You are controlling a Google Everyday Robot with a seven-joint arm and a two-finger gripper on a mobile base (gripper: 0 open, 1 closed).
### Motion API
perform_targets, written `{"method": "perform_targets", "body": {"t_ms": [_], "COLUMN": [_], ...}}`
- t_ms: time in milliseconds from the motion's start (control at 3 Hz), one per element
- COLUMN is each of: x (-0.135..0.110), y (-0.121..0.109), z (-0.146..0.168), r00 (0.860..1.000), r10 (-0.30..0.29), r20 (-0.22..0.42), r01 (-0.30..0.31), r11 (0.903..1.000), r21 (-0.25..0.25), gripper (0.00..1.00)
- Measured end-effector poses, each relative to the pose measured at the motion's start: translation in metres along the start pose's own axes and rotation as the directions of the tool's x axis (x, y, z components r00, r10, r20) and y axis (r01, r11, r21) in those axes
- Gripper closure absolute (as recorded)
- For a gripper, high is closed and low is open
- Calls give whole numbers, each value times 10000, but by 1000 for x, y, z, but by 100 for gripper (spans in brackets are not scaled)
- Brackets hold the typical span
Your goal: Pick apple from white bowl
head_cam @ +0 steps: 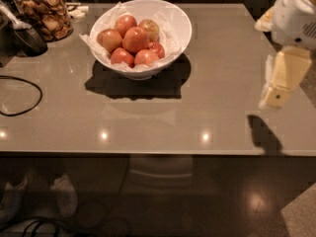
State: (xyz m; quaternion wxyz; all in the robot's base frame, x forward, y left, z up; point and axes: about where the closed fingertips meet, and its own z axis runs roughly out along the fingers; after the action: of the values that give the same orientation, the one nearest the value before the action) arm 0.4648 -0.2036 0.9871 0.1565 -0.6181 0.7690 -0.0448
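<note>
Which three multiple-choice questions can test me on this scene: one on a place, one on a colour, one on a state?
1. Where is the claw?
A) inside the bowl
B) at the right edge of the table, far from the bowl
C) right above the bowl

2. What colour is the bowl?
A) white
B) blue
C) black

3. What is the state of the apples?
A) one is lifted in the claw
B) scattered over the table
C) all lying in the bowl

Answers:
1 B, the claw hangs by the table's right edge.
2 A, the bowl is glossy white.
3 C, no apple is outside the bowl.
</note>
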Motion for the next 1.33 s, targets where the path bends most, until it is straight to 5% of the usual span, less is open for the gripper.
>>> {"method": "perform_targets", "body": {"t_ms": [667,1333], "x": [-52,-68], "y": [-48,-60], "z": [1,4], "r00": [9935,9916], "r10": [-1140,-1032], "r20": [22,779], "r01": [1139,1000], "r11": [9933,9941], "r21": [198,429], "gripper": [0,0]}}
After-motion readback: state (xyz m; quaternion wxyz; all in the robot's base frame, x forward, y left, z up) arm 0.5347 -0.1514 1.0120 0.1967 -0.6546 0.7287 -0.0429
